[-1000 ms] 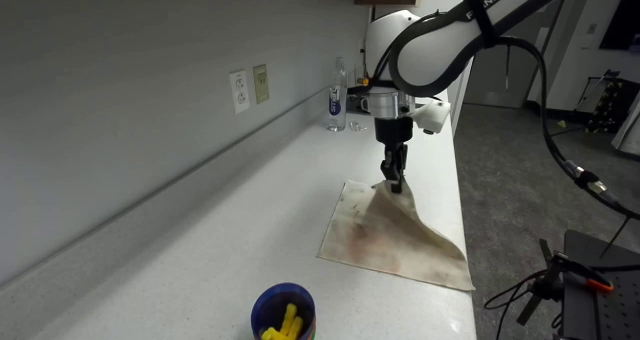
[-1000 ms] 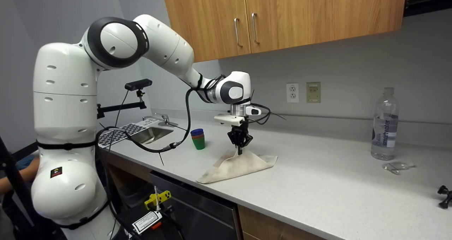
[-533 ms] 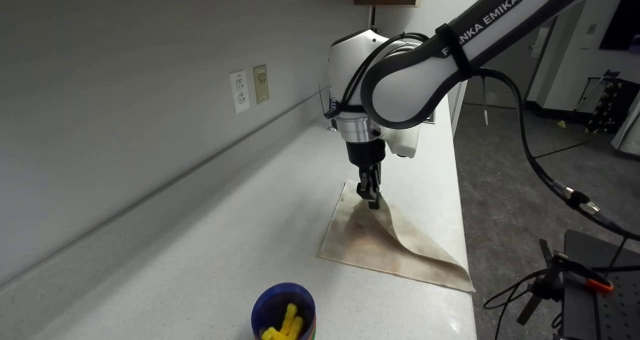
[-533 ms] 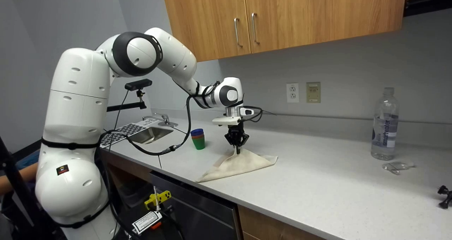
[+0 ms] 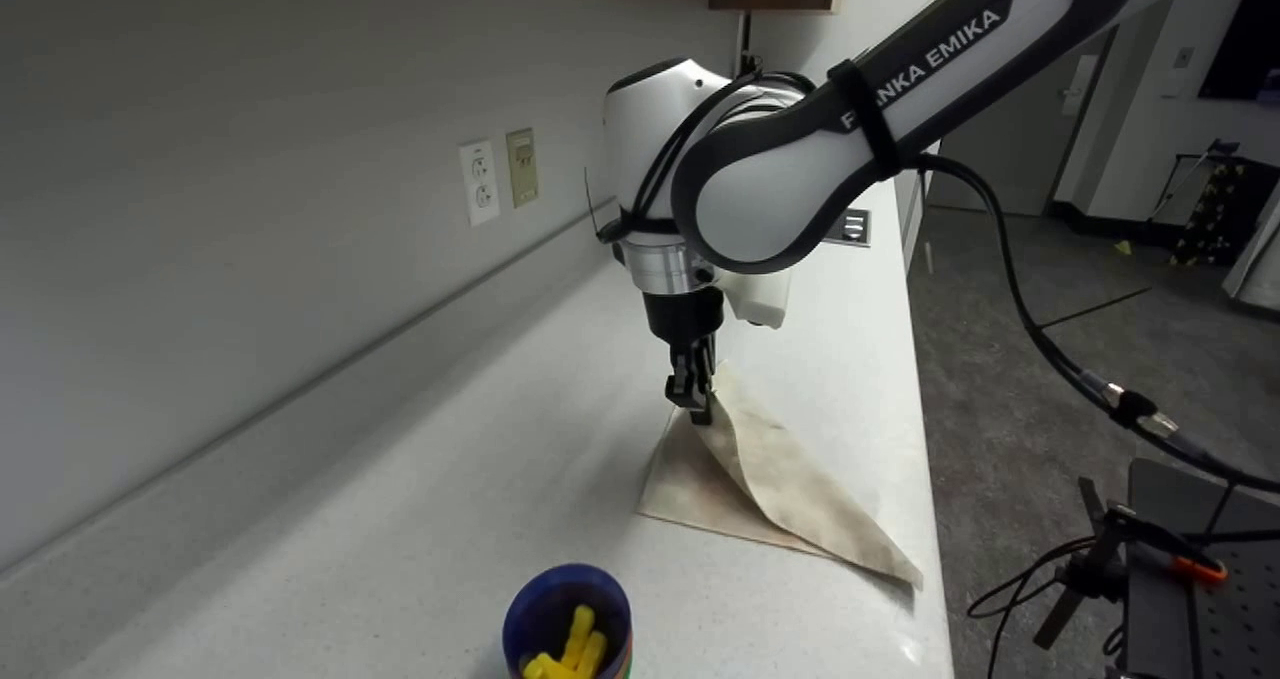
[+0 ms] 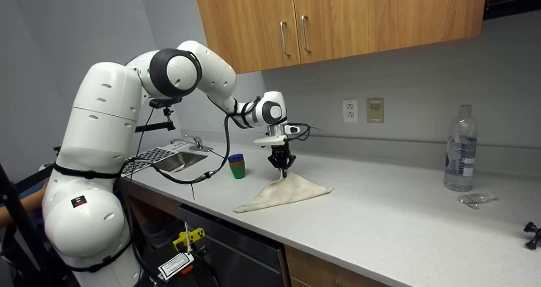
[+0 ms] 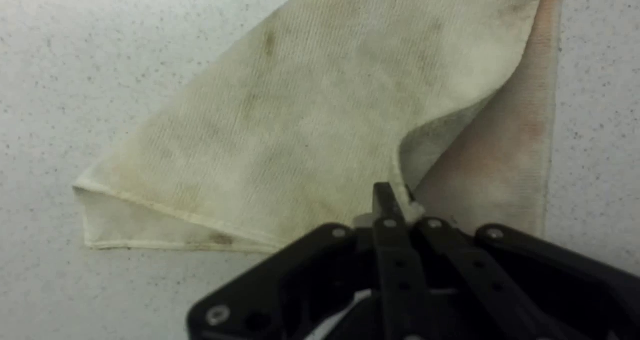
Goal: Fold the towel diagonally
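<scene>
The towel (image 5: pixel 800 484) is a thin beige cloth with dark and reddish smudges, lying on the counter. One part is lifted and drawn over the rest as a raised flap, seen in an exterior view (image 6: pixel 291 192). My gripper (image 5: pixel 703 414) points down and is shut on the edge of this flap, just above the lower layer. In the wrist view the gripper (image 7: pixel 398 195) pinches the towel (image 7: pixel 300 119) between its fingertips. The reddish lower layer shows to the right of the flap, and a small strip of lower layer shows at the left corner.
A blue cup (image 5: pixel 567 599) holding yellow pieces tops a stack, also in an exterior view (image 6: pixel 236 162). A water bottle (image 6: pixel 460 151) and small clear item (image 6: pixel 470 200) stand along the counter (image 6: pixel 393 219). The wall backs it; a wooden cabinet (image 6: pixel 359 16) hangs above.
My gripper has moved across the towel toward the wall, pulling the flap further over the lower layer. The towel's corner by the counter's front edge has shifted slightly inward.
</scene>
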### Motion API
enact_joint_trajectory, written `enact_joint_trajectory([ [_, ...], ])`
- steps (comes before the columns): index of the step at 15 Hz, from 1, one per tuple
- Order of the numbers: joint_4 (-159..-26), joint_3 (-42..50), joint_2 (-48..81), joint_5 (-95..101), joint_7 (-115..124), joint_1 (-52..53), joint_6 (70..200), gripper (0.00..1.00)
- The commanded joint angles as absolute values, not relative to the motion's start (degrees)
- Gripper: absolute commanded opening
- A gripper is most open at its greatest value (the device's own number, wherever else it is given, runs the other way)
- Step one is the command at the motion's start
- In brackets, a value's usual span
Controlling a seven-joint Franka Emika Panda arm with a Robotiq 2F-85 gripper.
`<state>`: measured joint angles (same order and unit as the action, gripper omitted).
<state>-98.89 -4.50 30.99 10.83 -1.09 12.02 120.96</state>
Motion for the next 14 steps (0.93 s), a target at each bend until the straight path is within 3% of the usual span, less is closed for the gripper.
enact_joint_trajectory([
  [1, -97.15, -5.76, 32.16, 11.09, -2.62, 12.54, 117.74, 0.0],
  [14, -95.15, -8.23, 33.34, 9.83, -3.95, 12.78, 116.19, 0.0],
])
